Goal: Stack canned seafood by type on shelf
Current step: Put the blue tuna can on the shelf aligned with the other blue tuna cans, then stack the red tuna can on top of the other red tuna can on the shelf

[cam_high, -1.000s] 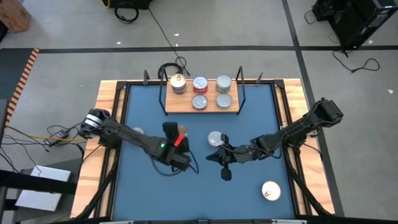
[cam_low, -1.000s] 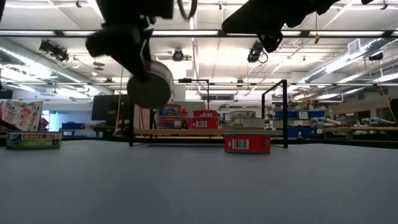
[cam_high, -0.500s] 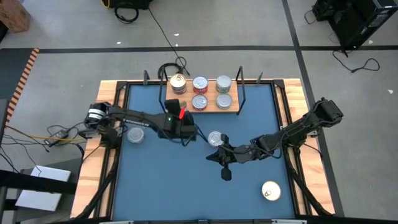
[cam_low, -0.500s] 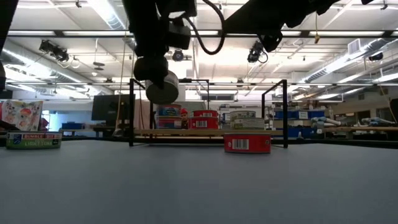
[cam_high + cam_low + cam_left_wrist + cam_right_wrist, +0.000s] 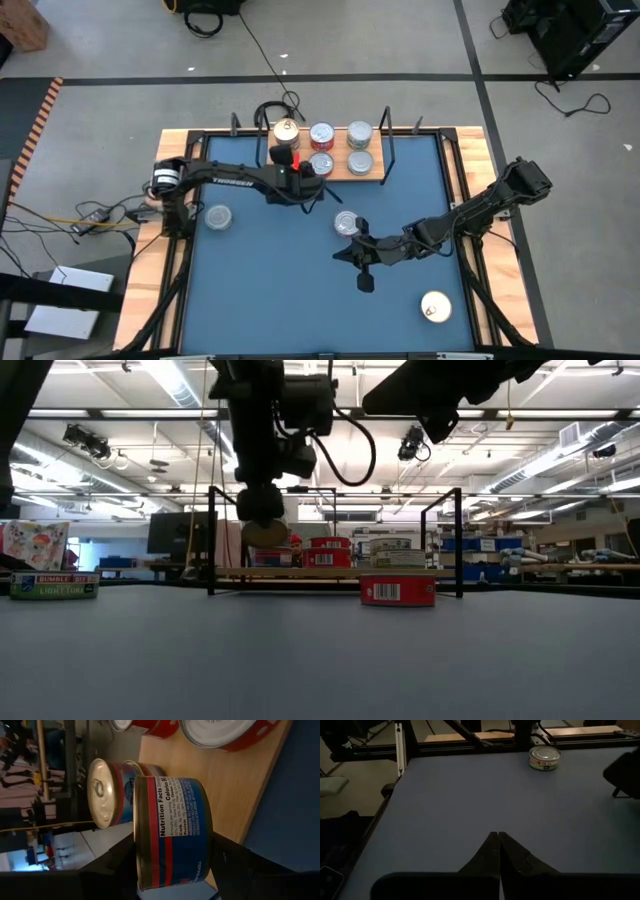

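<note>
Bright overhead lighting; dim right-wrist view.

So the tin I'm carrying (image 5: 172, 832) is blue-labelled with red bands and a gold rim, roughly upright above the shelf's (image 5: 375, 176) left end — right by the gold-lidded tin (image 5: 287, 133) already there. Four more sit on the light-wood board: two red-sided (image 5: 321, 135), two plain silver (image 5: 360, 135). On the blue table, one red-sided tin (image 5: 346, 222) mid-table, a silver one (image 5: 217, 216) far left, a gold one (image 5: 435, 307) near right.

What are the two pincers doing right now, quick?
Left pincer: closed on a blue-sided tin, held above the shelf.
Right pincer: shut, holding nothing, well above the blue table.
</note>
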